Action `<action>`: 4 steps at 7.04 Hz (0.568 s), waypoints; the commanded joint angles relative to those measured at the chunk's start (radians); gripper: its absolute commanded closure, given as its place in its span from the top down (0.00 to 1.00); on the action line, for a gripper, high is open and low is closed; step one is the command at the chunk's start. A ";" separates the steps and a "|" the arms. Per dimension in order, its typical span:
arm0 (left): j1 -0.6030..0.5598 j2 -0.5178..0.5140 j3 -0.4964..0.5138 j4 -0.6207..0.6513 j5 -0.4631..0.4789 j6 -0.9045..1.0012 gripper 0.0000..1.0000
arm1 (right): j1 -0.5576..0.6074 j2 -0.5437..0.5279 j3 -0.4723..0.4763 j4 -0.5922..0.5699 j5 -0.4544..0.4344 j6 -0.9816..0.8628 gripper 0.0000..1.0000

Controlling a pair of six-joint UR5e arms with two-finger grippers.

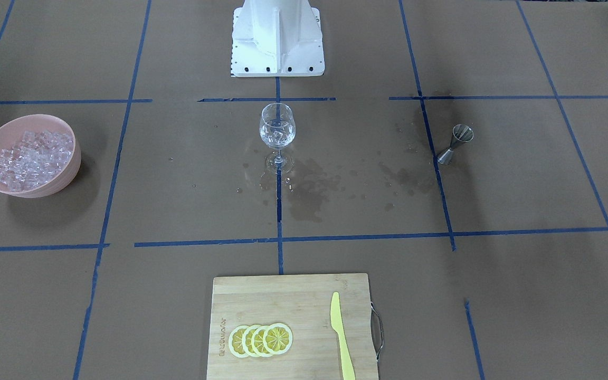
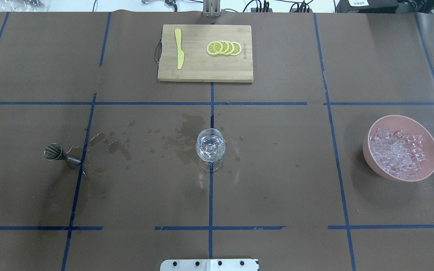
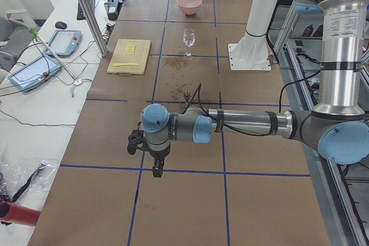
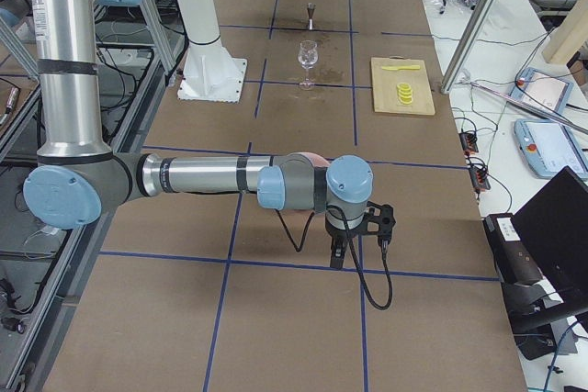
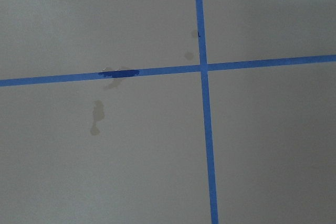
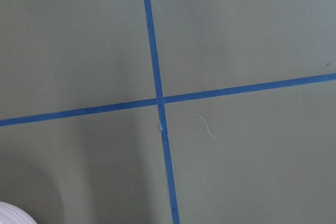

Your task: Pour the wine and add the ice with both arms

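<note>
A clear stemmed glass [image 1: 277, 126] [image 2: 210, 145] stands at the table's middle with some ice cubes in it; no wine shows as such. More ice [image 1: 29, 158] [image 2: 398, 152] fills a pink bowl [image 1: 29, 117] [image 2: 403, 117] on my right side. A steel jigger [image 1: 454, 143] [image 2: 60, 155] stands on my left side. Both arms show only in the side views. The left gripper [image 3: 155, 165] points down over bare table far from the glass, and so does the right gripper [image 4: 360, 250]. Whether either is open I cannot tell.
A bamboo cutting board [image 1: 283, 301] [image 2: 202, 71] lies at the far edge with lemon slices [image 1: 260, 340] and a yellow knife [image 1: 340, 332]. Wet stains [image 1: 309, 190] spread around the glass. The white pedestal [image 1: 277, 42] stands on the near side of it.
</note>
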 commanded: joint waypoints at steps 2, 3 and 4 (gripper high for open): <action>0.000 -0.006 0.004 0.000 0.000 0.001 1.00 | -0.008 -0.002 -0.009 0.054 -0.027 0.000 1.00; 0.002 -0.008 0.002 0.000 -0.002 0.007 1.00 | -0.008 -0.002 -0.008 0.056 -0.027 0.000 1.00; 0.002 -0.011 0.001 -0.002 0.000 0.009 1.00 | -0.013 0.000 -0.008 0.056 -0.027 -0.003 1.00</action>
